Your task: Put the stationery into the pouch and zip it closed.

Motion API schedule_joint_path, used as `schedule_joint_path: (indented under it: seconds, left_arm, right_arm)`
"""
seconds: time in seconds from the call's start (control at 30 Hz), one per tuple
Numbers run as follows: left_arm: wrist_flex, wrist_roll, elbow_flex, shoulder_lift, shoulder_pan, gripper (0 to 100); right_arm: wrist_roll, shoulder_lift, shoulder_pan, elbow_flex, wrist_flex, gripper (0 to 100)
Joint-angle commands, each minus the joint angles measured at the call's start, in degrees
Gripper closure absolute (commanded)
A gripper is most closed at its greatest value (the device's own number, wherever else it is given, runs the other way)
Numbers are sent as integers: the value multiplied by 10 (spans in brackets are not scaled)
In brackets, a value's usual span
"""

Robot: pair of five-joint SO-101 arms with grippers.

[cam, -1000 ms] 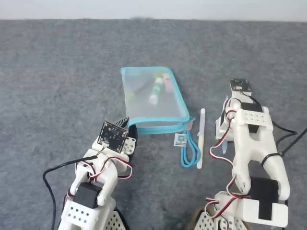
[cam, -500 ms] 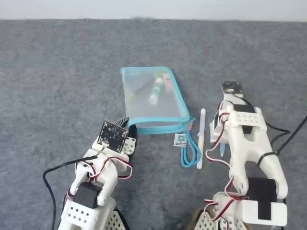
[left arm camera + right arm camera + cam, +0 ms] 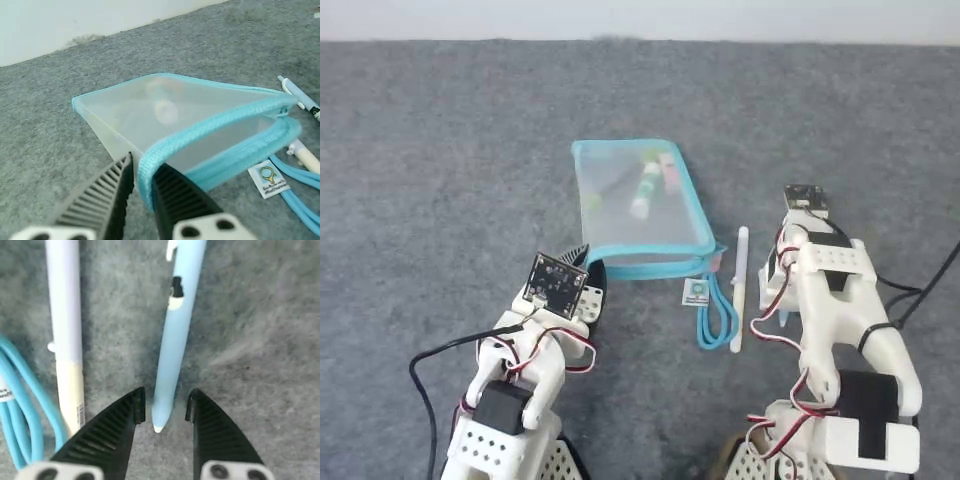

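Overhead, the pouch [image 3: 640, 205] lies on the grey tabletop [image 3: 440, 150], with a white pen [image 3: 739, 285] just beside its mouth. From the left wrist, the left tool [image 3: 143, 163] narrowly pinches the pouch's soft, limp zip rim. From the right wrist, the right tool [image 3: 167, 392] stands half open astride the tip of the blue pen [image 3: 177, 330]. Light, stiff and probably slick, the pen seems better gripped mid-barrel.
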Motion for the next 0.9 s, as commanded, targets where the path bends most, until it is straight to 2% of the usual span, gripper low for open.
schedule_joint_path:
  seconds: [0.0, 0.13, 0.5, 0.7, 0.87]
  left_arm:
    - [3, 0, -3, 4, 4, 988]
    - [4, 0, -3, 4, 4, 988]
    - [4, 0, -3, 4, 4, 988]
    - [11, 0, -3, 4, 4, 988]
    - [11, 0, -3, 4, 4, 988]
  right_arm:
    - [-2, -9, 9, 2, -10, 907]
    - [-2, -9, 9, 2, -10, 994]
    - [-3, -9, 8, 2, -6, 975]
    - [-5, -9, 7, 2, 5, 860]
    - [-6, -9, 5, 2, 3, 894]
